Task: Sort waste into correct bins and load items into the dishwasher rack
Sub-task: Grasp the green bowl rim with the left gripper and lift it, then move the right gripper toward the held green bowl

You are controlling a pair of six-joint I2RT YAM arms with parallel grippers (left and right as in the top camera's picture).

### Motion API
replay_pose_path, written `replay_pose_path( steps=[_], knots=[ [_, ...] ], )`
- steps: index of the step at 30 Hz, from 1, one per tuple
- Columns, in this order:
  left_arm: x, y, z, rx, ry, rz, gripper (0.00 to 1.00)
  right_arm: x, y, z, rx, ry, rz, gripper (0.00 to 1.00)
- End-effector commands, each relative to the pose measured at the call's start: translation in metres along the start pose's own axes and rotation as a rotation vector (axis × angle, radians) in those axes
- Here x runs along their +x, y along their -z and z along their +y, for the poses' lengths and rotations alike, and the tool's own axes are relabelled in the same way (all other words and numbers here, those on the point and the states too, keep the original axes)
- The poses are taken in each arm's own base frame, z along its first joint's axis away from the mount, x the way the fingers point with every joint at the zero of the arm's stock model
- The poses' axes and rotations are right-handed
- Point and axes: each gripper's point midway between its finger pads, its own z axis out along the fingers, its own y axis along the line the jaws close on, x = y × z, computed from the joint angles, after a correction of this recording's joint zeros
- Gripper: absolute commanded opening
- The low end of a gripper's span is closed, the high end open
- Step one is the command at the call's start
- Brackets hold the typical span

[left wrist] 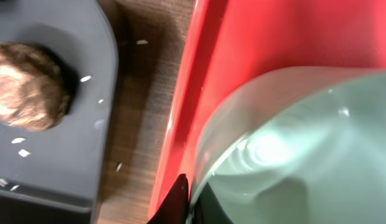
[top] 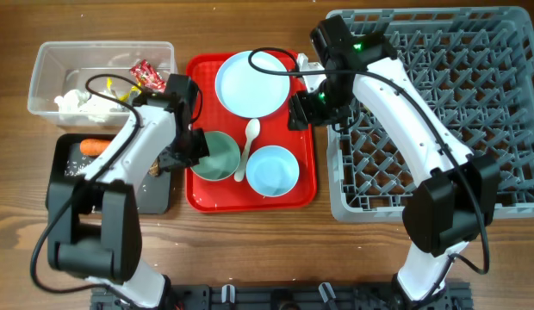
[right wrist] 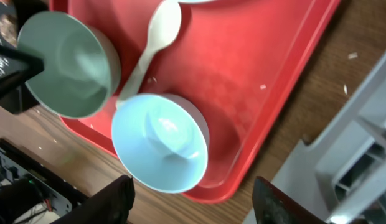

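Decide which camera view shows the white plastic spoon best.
Right wrist: the white plastic spoon appears large and clear, lying on the red tray. Overhead shows it whole, but small. Left wrist does not show it.

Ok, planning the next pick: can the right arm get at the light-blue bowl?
Probably yes. The right gripper hangs open close by the light-blue bowl, and nothing covers it. The left gripper holds the pale green bowl beside it.
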Motion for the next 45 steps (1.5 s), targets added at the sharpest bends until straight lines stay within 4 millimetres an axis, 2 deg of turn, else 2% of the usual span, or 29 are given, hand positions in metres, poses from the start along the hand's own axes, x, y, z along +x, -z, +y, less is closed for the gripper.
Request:
replay_pose_path(
  steps=[1, 5, 8, 13, 18, 21, 27, 33, 40, 45],
  knots=[
    [-0.018, 0.052, -0.007, 0.067, 0.010, -0.133, 0.04, -0.006, 0.001, 0.014, -0.072, 0.015, -0.021, 0.73],
    [-0.016, 0.082, -0.022, 0.175, 0.002, -0.174, 0.04, -0.016, 0.013, 0.026, -0.118, 0.036, -0.061, 0.75],
    [-0.013, 0.092, -0.029, 0.233, -0.005, -0.182, 0.04, -0.024, 0.024, 0.032, -0.131, 0.050, -0.096, 0.74],
    [-0.011, 0.096, -0.041, 0.303, -0.014, -0.165, 0.04, -0.027, 0.031, 0.041, -0.157, 0.068, -0.117, 0.73],
    [-0.014, 0.102, -0.066, 0.371, -0.042, -0.202, 0.04, -0.027, 0.027, 0.057, -0.168, 0.109, -0.121, 0.73],
    [-0.011, 0.104, -0.077, 0.382, -0.076, -0.213, 0.04, -0.030, 0.024, 0.060, -0.143, 0.131, -0.133, 0.73],
    [-0.004, 0.104, -0.089, 0.389, -0.116, -0.211, 0.04, -0.031, 0.020, 0.070, -0.141, 0.168, -0.143, 0.73],
    [-0.002, 0.104, -0.091, 0.390, -0.123, -0.210, 0.04, -0.030, 0.012, 0.062, -0.066, 0.173, -0.138, 0.73],
    [0.002, 0.107, -0.099, 0.440, -0.134, -0.188, 0.04, -0.031, 0.000, 0.057, -0.063, 0.174, -0.141, 0.72],
    [0.004, 0.109, -0.102, 0.458, -0.138, -0.180, 0.04, -0.031, -0.007, 0.055, -0.064, 0.171, -0.140, 0.65]
  ],
)
